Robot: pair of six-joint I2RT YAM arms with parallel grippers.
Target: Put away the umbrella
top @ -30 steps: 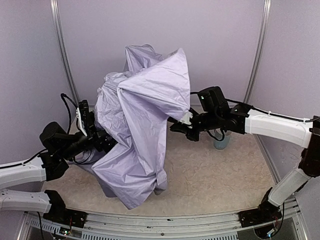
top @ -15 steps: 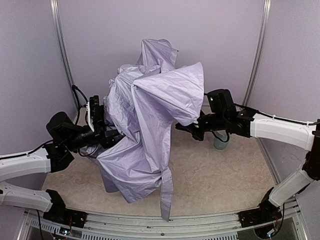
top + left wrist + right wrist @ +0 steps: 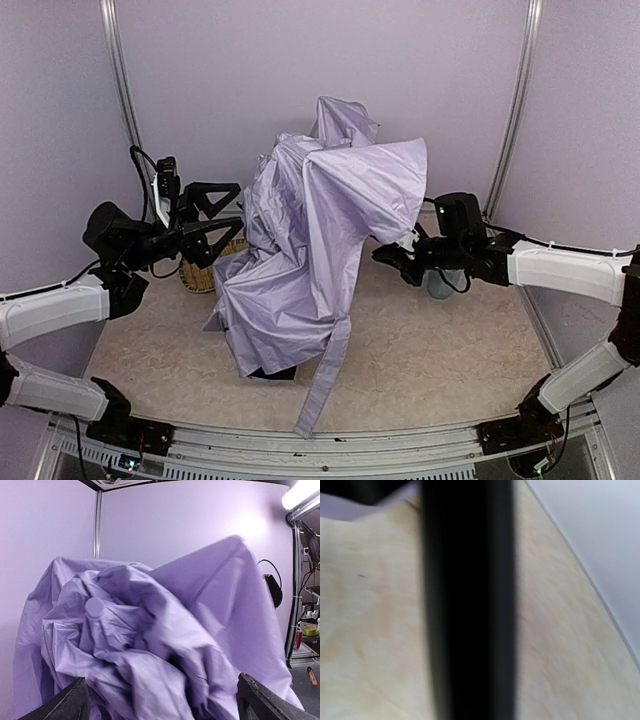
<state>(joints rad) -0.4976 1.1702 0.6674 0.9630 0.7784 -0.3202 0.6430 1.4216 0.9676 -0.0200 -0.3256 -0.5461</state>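
The umbrella is a crumpled, half-collapsed pale lavender canopy held up over the middle of the table, its strap hanging to the front edge. My left gripper is open and empty just left of the fabric. In the left wrist view the canopy fills the frame between my spread fingertips. My right gripper reaches under the canopy's right side and is shut on the umbrella's handle end. The right wrist view shows only a blurred black bar over the table.
A woven straw tray sits on the table behind my left gripper, partly hidden by fabric. A light blue mug stands behind my right arm. Pale lavender walls and metal posts enclose the back and sides.
My left gripper has opened a little wider and moved up a little. The umbrella has shifted right and slightly down with the right gripper, and the strap has dropped down.
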